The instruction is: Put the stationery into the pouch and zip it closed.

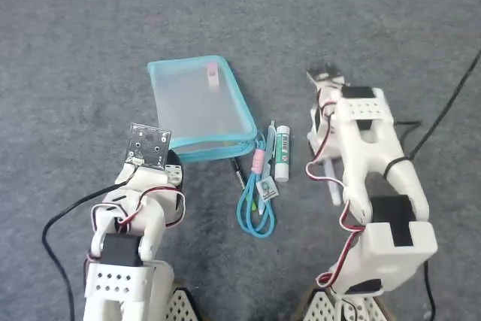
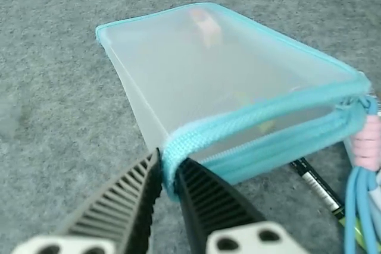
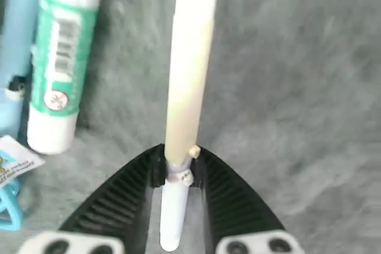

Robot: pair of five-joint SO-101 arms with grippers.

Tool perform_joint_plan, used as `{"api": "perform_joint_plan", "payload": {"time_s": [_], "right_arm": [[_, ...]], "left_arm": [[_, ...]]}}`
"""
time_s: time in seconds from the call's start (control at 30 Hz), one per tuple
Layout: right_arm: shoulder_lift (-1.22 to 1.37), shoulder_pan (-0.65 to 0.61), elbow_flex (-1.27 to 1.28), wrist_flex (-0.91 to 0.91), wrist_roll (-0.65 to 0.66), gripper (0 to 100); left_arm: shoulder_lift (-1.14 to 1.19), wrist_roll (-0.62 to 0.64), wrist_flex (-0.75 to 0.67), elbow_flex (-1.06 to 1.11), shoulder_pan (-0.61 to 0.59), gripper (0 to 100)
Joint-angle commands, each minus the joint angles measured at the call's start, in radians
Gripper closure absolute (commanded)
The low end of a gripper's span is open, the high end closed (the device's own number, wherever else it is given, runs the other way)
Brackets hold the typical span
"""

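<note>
Your right gripper (image 3: pixel 177 176) is clamped on the white pen (image 3: pixel 187 57), which is not yet bagged. Your left gripper (image 2: pixel 169 185) pinches the zipper corner of the pouch (image 2: pixel 220 87). At the pouch's 4 o'clock, the blue lanyard (image 1: pixel 255 201), black pen (image 1: pixel 238 172) and glue stick (image 1: pixel 282 152) lie loose, so the packing and zipping appear to remain.

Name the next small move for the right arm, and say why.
Probably lift the white pen off the grey mat and carry it toward the pouch. The right gripper is shut on the pen, which lies flat on the mat, and the left gripper pinches the pouch's zipper edge, steadying it.
</note>
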Motion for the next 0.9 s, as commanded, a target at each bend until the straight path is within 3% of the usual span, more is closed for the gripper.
{"api": "perform_joint_plan", "payload": {"time_s": [0.0, 0.17, 0.43, 0.63, 0.87], "right_arm": [[-0.041, -0.021, -0.135, -0.027, 0.021, 98.7], [-0.024, -0.058, -0.149, -0.018, 0.012, 82.8], [-0.137, -0.064, 0.058, -0.038, 0.052, 85.0], [-0.18, -0.068, 0.308, -0.194, 0.035, 85.3], [-0.15, -0.041, 0.331, -0.217, 0.035, 89.3]], "left_arm": [[-0.011, -0.003, -0.026, -0.042, 0.005, 99], [-0.011, -0.005, -0.025, -0.042, 0.003, 99], [-0.011, -0.005, -0.025, -0.042, 0.003, 99], [-0.011, -0.005, -0.025, -0.042, 0.003, 99], [-0.011, -0.005, -0.023, -0.041, -0.003, 99]]}}
